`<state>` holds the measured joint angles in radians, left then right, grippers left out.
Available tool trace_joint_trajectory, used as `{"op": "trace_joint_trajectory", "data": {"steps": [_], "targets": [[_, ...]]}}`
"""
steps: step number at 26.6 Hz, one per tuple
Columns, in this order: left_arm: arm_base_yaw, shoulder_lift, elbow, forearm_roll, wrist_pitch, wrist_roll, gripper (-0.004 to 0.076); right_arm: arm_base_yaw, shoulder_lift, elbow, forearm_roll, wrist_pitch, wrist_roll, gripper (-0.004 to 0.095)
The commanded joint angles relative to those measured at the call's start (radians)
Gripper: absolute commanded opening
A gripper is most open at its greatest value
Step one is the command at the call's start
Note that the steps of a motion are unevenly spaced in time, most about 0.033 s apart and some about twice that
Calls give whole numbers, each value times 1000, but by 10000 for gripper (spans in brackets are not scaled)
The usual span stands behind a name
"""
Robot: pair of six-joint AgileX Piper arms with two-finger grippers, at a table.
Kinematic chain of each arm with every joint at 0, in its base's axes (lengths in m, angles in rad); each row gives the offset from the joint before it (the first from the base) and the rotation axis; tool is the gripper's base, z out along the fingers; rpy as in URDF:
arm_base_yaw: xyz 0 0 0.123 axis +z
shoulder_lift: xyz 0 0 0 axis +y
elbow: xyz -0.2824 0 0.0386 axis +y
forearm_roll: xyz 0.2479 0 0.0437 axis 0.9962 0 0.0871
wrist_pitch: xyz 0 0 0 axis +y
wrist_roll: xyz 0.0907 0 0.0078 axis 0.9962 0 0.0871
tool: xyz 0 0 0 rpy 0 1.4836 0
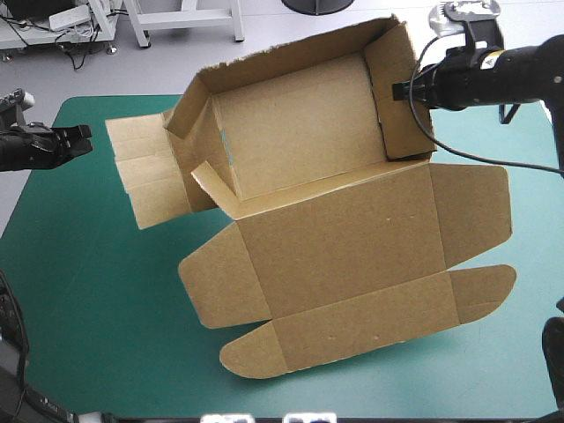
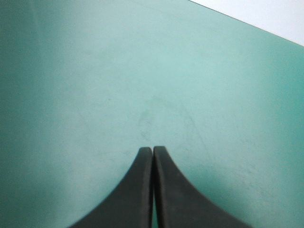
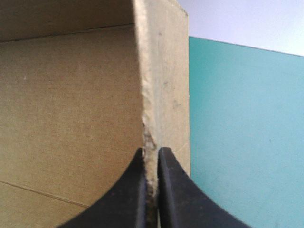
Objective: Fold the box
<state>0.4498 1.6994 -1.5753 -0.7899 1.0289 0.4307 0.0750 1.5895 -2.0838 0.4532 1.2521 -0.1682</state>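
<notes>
One wall of the box sat pinched in the right hand; the left hand hung closed, empty.

box at table ctr, tray far side, lid flat near side | R gripper on tray's R wall | L gripper at L edge, well apart from box

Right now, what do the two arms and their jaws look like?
Both the left arm and the right arm are black and bulky. Each one's jaws are two broad, smooth black fins, wide at the base and curving to narrow tips.
</notes>
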Motion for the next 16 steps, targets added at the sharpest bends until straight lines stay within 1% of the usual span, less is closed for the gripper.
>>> {"op": "trace_joint_trajectory", "data": {"steps": [1, 2, 4, 5, 8, 16], "targets": [[5, 2, -33, -220, 82, 88, -10, -19, -100, -33, 95, 6, -2, -5], [5, 21, -33, -298, 150, 132, -10, -19, -118, -33, 84, 6, -2, -5], [-2, 40, -33, -445, 247, 203, -10, -19, -136, -33, 71, -1, -2, -5], [-6, 42, -33, -482, 267, 213, -10, -19, -136, -33, 66, -4, -2, -5], [-28, 23, -33, -528, 267, 211, -10, -19, -138, -33, 64, -12, 4, -5], [-147, -50, -33, -546, 263, 205, -10, -19, -134, -33, 58, -100, 6, -5]]}}
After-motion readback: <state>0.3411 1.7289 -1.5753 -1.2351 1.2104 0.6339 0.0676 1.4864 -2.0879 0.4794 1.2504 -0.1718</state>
